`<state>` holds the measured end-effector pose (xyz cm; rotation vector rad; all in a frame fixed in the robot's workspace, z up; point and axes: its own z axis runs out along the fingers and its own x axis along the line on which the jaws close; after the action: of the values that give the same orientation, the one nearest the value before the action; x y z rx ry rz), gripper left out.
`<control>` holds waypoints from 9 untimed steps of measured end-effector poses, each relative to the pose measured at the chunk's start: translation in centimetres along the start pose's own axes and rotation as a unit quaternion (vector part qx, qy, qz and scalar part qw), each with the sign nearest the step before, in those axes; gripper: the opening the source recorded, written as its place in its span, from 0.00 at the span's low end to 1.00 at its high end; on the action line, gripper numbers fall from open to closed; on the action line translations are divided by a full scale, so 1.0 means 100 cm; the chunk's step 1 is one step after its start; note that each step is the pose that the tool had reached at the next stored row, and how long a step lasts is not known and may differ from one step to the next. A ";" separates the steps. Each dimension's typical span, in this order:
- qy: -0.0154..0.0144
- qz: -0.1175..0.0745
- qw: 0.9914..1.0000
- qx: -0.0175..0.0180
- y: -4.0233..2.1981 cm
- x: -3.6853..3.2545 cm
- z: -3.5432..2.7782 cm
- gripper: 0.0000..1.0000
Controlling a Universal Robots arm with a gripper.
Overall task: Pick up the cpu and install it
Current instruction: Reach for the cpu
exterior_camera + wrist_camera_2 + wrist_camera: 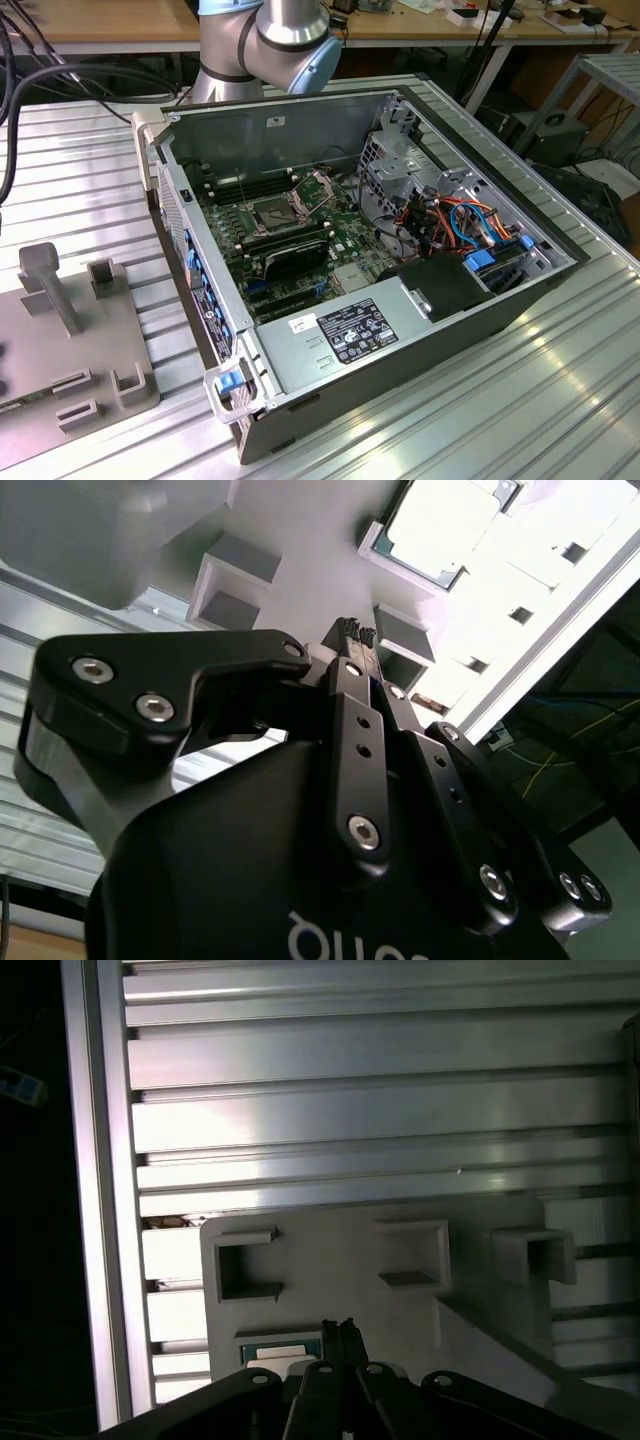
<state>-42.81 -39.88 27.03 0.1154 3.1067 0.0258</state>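
Observation:
The cpu (pixel 430 530) is a thin square chip with a pale grey top, lying flat in a pocket of a grey holder block (pixel 300 530). In the first wrist view the cpu (pixel 280 1348) sits in the same block (pixel 330 1260), partly hidden behind my fingers. My gripper (pixel 355 632) hovers above the block a short way from the chip, its black fingers shut together on nothing; its tips (pixel 340 1328) end beside the chip's edge. In the exterior view, the motherboard's square socket (pixel 275 212) lies inside the open computer case, its metal frame (pixel 315 185) flipped up.
The open case (pixel 400 330) stands on a ribbed aluminium table (pixel 560 400), with cables, memory sticks (pixel 290 245) and a power supply inside. The grey holder block (pixel 60 340) with upright posts sits at the exterior view's left. The arm (pixel 265 40) rises behind the case.

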 end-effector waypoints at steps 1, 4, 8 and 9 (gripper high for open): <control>0.000 0.000 1.000 0.000 -0.0001 0.0012 0.0004 0.11; 0.000 0.000 1.000 0.002 -0.0004 0.0051 0.0019 0.11; 0.000 0.000 1.000 0.003 -0.0007 0.0081 0.0033 0.11; 0.000 0.000 1.000 0.003 -0.0007 0.0088 0.0036 0.11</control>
<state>-43.69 -39.88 26.64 0.1152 3.1065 0.0153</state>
